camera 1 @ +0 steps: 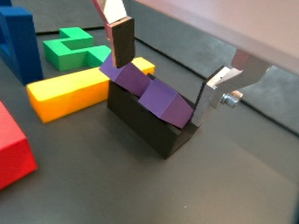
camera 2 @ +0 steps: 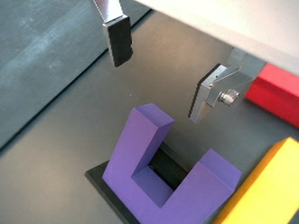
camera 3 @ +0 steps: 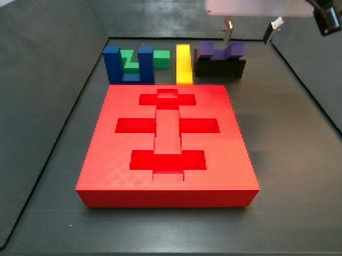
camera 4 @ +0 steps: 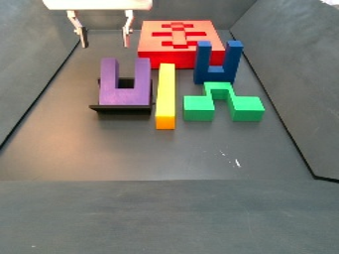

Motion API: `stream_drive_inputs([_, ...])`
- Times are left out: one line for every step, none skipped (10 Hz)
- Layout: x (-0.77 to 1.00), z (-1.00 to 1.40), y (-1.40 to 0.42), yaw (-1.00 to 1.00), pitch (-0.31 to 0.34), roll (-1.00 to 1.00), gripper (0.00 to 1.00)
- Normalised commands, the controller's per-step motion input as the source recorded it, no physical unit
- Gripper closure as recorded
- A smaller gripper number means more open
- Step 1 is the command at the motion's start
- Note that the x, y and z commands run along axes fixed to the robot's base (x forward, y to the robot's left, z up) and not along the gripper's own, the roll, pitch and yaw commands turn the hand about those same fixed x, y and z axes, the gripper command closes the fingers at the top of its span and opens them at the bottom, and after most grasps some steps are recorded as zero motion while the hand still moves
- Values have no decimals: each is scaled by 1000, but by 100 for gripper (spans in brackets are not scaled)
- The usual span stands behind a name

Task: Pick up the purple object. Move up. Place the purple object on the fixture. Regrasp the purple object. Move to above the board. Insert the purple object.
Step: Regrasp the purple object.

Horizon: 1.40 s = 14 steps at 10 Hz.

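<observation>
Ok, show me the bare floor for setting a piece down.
Bare floor lies on the near side of the purple object, yellow bar and green block. Crowded: those and the blue block beside the board. The open gripper hangs above the purple object.

Even, bright overhead light, soft shadows; wrist views fairly sharp, side views less detailed.
</observation>
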Motion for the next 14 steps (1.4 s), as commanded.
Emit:
stream_drive_inputs([0, -214, -120, -60, -343, 686, 0])
stream_drive_inputs([0, -200, -123, -31, -311, 717, 0])
stream_drive_inputs([40, -160, -51, -26, -206, 783, 0])
stream_drive_inputs([0, -140, 20, -100, -137, 837, 0])
stream_drive_inputs([-26, -3, 220, -100, -3, 794, 0])
stream_drive_inputs([-71, 0, 217, -43, 0, 834, 0])
stream_drive_inputs([-11, -23, 131, 0, 0, 846, 0])
stream_drive_inputs([74, -51, 26, 0, 0, 803, 0])
stream_drive_inputs([54, -123, 0, 57, 0, 840, 0])
stream_drive_inputs([114, -134, 0, 180, 60, 831, 0])
stream_drive_inputs([43, -151, -51, 303, 126, 803, 0])
stream_drive_inputs([43, -151, 0, 369, 211, 674, 0])
stream_drive_inputs([266, -49, -14, 423, 411, 649, 0])
stream_drive_inputs([440, -3, -9, 440, 440, 549, 0])
